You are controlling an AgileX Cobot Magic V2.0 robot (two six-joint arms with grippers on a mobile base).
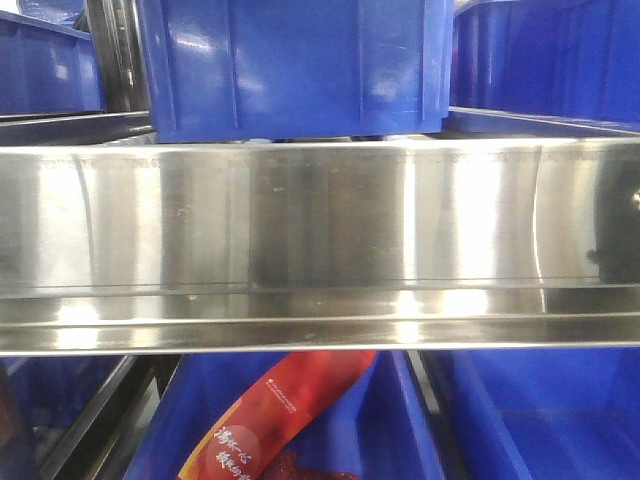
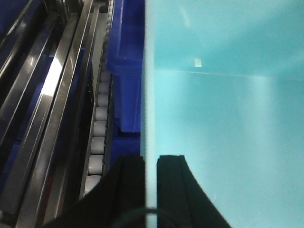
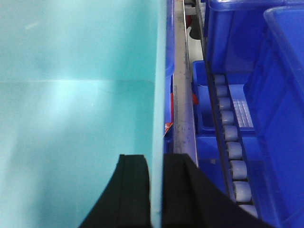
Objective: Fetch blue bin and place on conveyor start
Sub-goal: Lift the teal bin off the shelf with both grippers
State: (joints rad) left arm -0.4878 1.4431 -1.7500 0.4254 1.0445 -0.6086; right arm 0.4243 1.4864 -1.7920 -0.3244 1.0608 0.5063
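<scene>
pale turquoise plastic bin is pinched by its left wall in the left gripper and by its right wall in the right gripper, between grey roller tracks; the shiny steel shelf rail is seen only from the front.

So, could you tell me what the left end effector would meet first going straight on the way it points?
The left end effector straddles a wall of the blue bin, so it would slide along that; its outer finger probably meets the dark blue crate first, though depth is unclear.

blue bin smooth plastic; rail polished metal
</scene>
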